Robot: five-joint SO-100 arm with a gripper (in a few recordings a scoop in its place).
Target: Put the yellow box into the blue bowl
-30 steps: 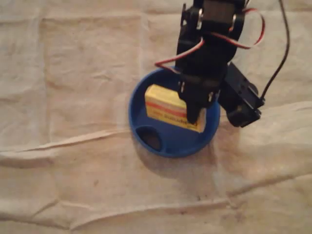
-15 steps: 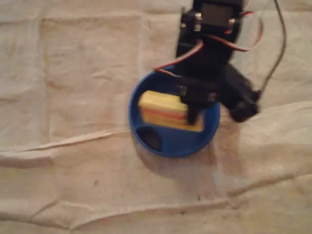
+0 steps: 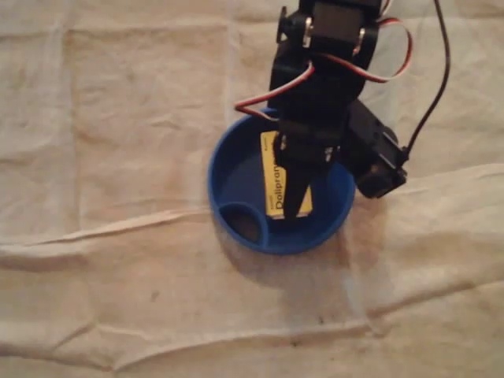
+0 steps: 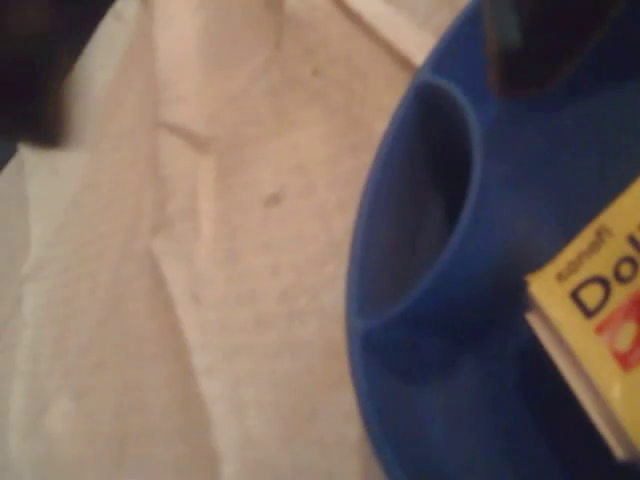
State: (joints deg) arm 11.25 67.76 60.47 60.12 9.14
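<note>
**Jaws.** Their state cannot be told. In the overhead view the arm (image 3: 323, 87) covers them from above. One dark finger (image 3: 295, 197) lies across the box, so it is not clear whether they are spread or pinching it. In the wrist view a dark fingertip (image 4: 530, 40) sits over the bowl floor, apart from the visible corner of the box.

**Worktop.** It is covered by a creased beige cloth (image 3: 118, 157).

**Bowl.** The blue bowl (image 3: 216, 169) stands on the cloth, directly under the arm.

**Box.** The yellow box (image 3: 272, 169) lies inside the bowl with its printed face up. Its long side runs top to bottom in the overhead view, and its right part is hidden by the arm. The wrist view shows one corner (image 4: 600, 320) over the blue floor.

**Pocket.** A small rounded pocket (image 3: 240, 222) is set into the bowl's lower-left rim, just beside the box's lower end.

**Step in hand (judged): release and withdraw.**
1. Confirm the box rests on the bowl floor, not propped on the rim or the pocket.
2. Spread the jaws fully before lifting.
3. Lift straight up. Sideways travel could drag the box or catch the rim, and the bowl would probably slide on the loose cloth.
</note>
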